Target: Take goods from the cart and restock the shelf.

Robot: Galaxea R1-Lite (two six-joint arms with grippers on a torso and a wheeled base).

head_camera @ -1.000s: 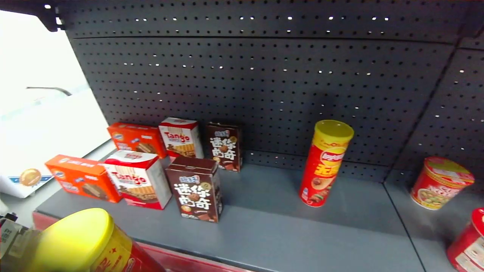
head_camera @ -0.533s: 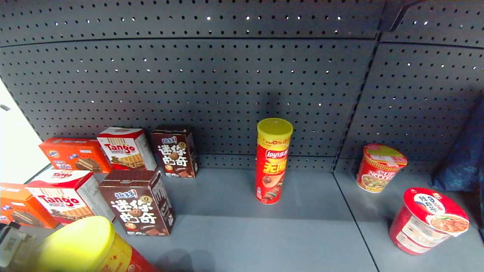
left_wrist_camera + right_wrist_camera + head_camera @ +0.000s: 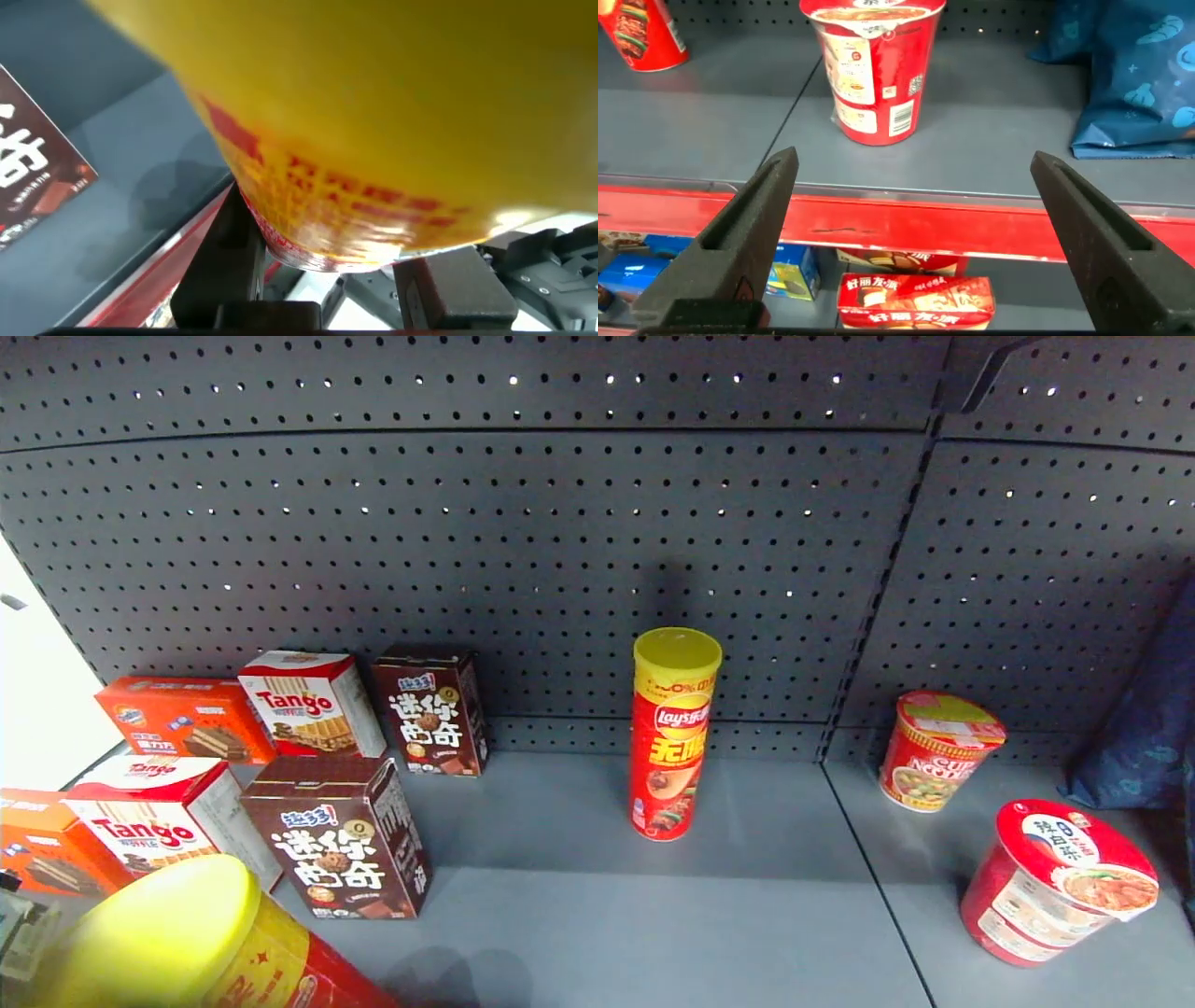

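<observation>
Currently, the left gripper is clamped on a red cylindrical chip can with a yellow plastic lid. Its black fingers pinch the can's edge. This held can sits at the near left of the scene, in front of the boxes, with its lid fitted.

The grey metal shelf is backed by a dark perforated panel.
- Left section: three pairs of closed cardboard boxes stand in a far row and a near row.
  - Orange boxes: far, near.
  - White-and-red wafer boxes: far, near.
  - Brown boxes: far, near.
- Centre: a second red chip can with a yellow lid stands upright close to the panel, well apart from the boxes.
- Right section: two red paper noodle cups have their lids sealed, one far and one near.
- Far right: a blue patterned bag lies beside the cups.

No container's contents can be seen.

The right gripper hangs in front of the shelf's red front strip, level with the near cup. Its fingers are spread wide with nothing between them. Below the strip lies a red-and-white packet.
</observation>
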